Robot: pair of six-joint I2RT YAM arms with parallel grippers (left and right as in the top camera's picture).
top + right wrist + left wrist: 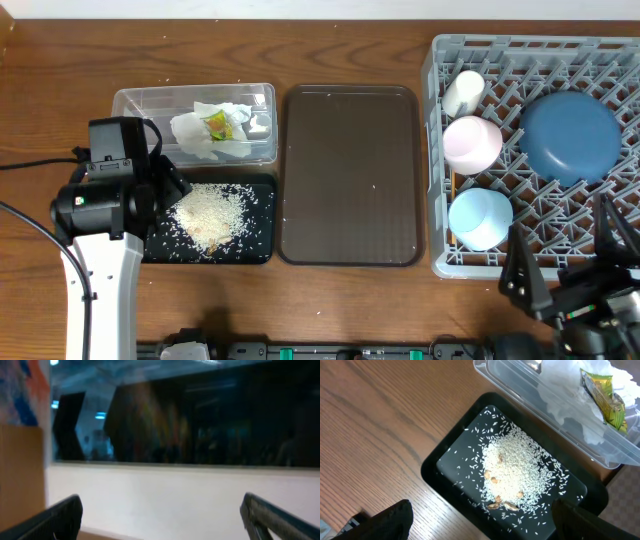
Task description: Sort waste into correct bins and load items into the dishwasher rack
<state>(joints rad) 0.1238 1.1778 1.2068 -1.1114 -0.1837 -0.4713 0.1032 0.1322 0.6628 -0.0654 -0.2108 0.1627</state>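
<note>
Sorting looks done, left gripper (168,180) wide, empty over left edge of black tray (258,245), right gripper (562,240) wide; lift straight, don't scatter rice (208,215)

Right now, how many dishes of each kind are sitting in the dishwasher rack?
Bowls: 2, the pink bowl and the light-blue bowl
Plates: 1, the dark-blue plate
Cups: 1, the white cup
Total: 4 in the dishwasher rack

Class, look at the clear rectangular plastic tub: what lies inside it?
Inside the clear rectangular plastic tub lies a crumpled white paper napkin, with a small yellow-green snack wrapper on top. Whatever is beneath the napkin is covered.
</note>
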